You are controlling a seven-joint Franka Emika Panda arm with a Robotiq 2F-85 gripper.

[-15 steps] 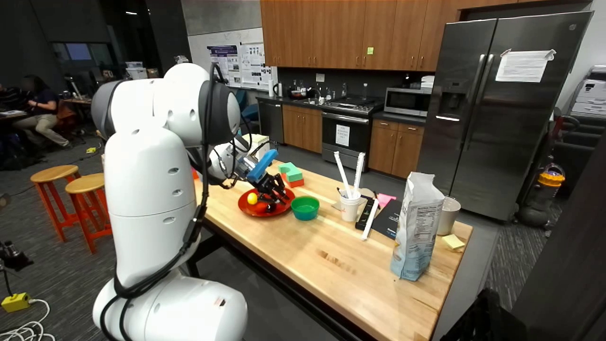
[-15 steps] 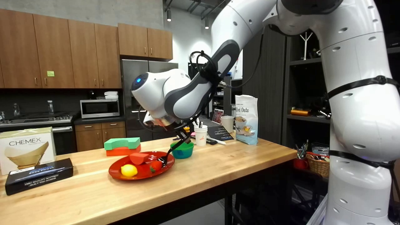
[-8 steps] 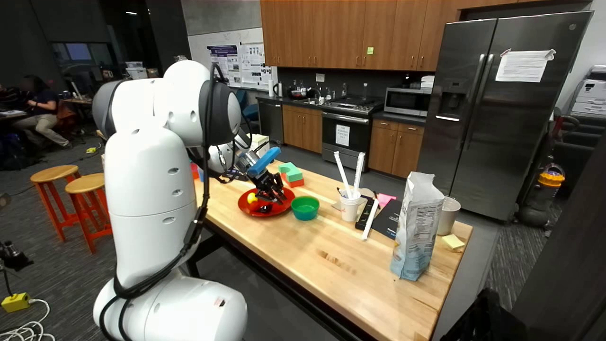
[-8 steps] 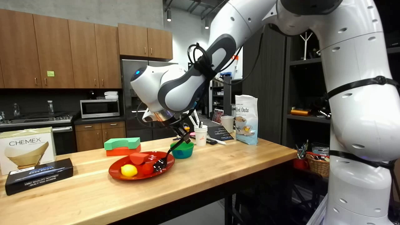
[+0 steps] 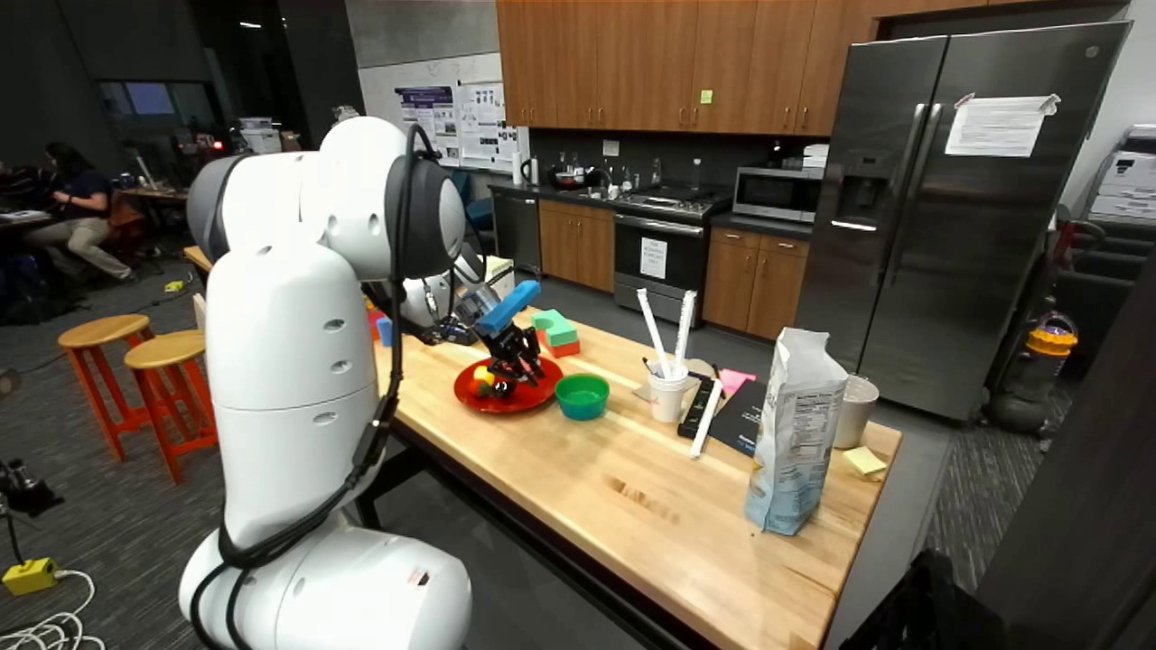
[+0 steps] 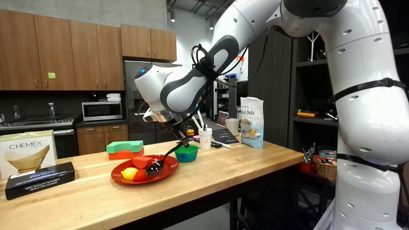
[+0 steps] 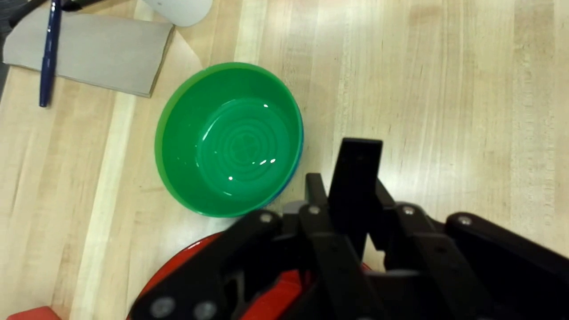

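A kitchen, shown by its stove [image 5: 686,257], microwave [image 5: 775,193], steel refrigerator [image 5: 948,226] and wooden cabinets [image 5: 650,63].

White rounded arm [image 6: 367,121], grey joint bands [image 6: 232,46], black cables [image 5: 398,271], black gripper [image 6: 185,141] (silver screws [image 7: 314,210] showing)

Wrist view: red plate [image 7: 176,262] partly hidden by gripper [image 7: 349,195], rim cut off. Exterior view: CHEMEX box [image 6: 28,155], near wooden surface's [image 6: 207,182] far edge, cut off.

"chemex" on a carton [image 6: 28,156], "oats" on a bag [image 6: 252,123], blurred print on a black box [image 6: 40,180]
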